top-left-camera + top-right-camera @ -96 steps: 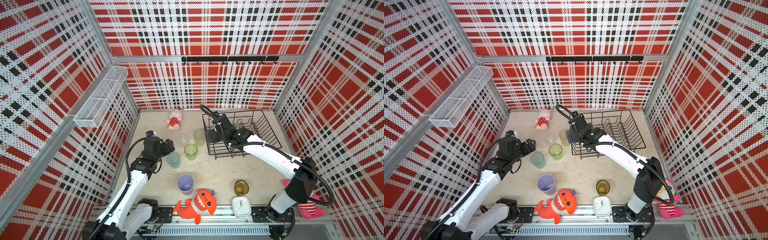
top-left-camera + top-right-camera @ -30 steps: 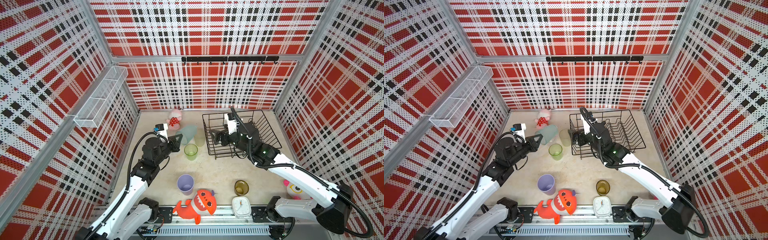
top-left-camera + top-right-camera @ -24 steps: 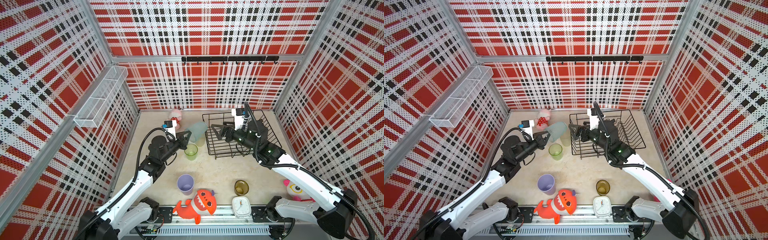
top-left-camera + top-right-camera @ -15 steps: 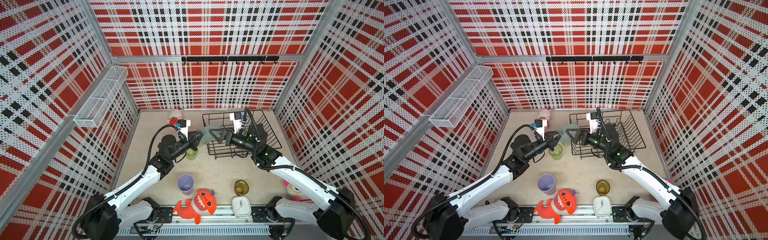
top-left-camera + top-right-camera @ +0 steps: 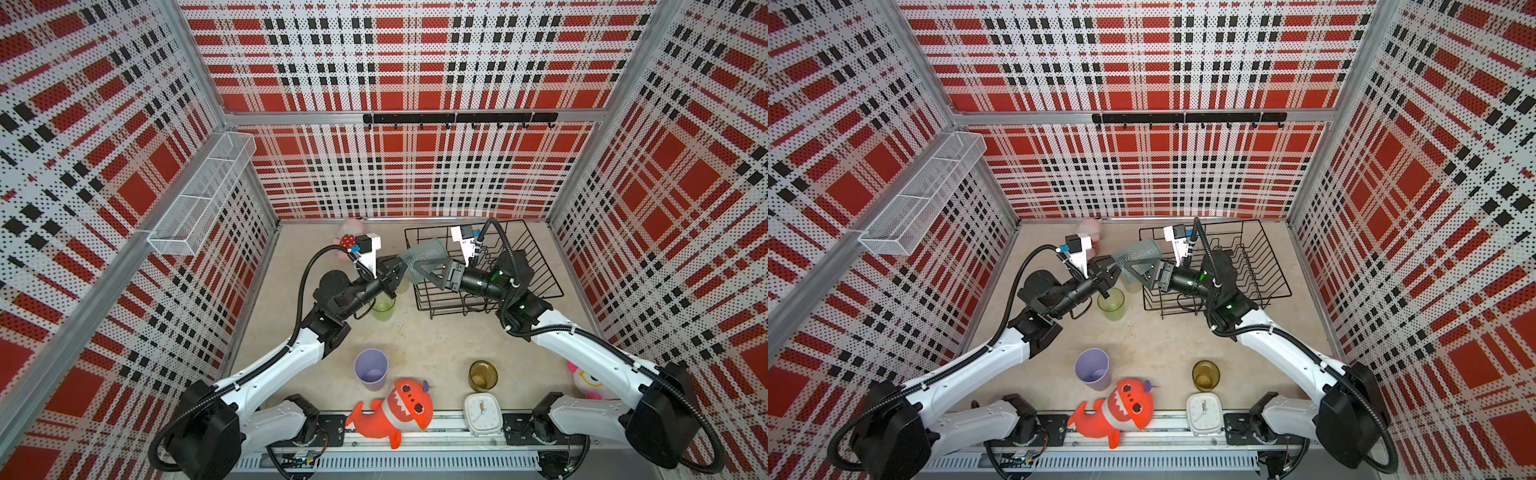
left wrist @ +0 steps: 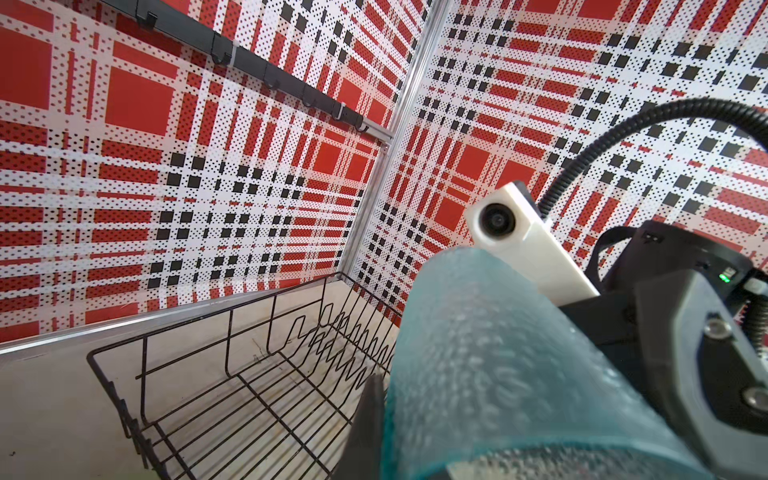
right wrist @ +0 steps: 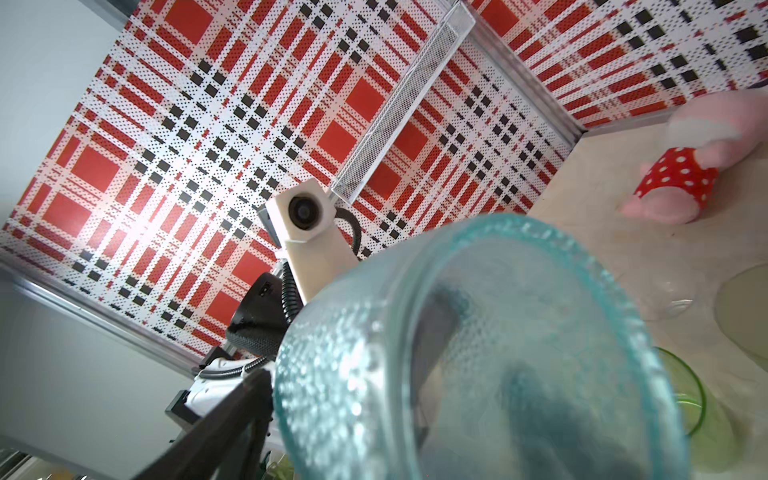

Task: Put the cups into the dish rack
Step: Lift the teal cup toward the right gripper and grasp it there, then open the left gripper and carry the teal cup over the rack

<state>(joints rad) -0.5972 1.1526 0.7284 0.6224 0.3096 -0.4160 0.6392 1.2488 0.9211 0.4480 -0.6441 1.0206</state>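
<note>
Front edge: lilac cup (image 5: 371, 369) and amber cup (image 5: 483, 375) are standing apart, with bare bench (image 5: 424, 345) lying between them.
Left gripper (image 5: 399, 274): is pinching the pale teal cup (image 5: 428, 251) aloft over the dish rack's (image 5: 538, 266) left rim.
Right gripper (image 5: 424, 269): fingers are spreading wide astride that cup.

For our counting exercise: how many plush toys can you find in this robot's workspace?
3. An orange shark at the front edge, a pink toy in red polka dots near the back wall, and a pink-and-white one beside the right arm, partly hidden.
</note>
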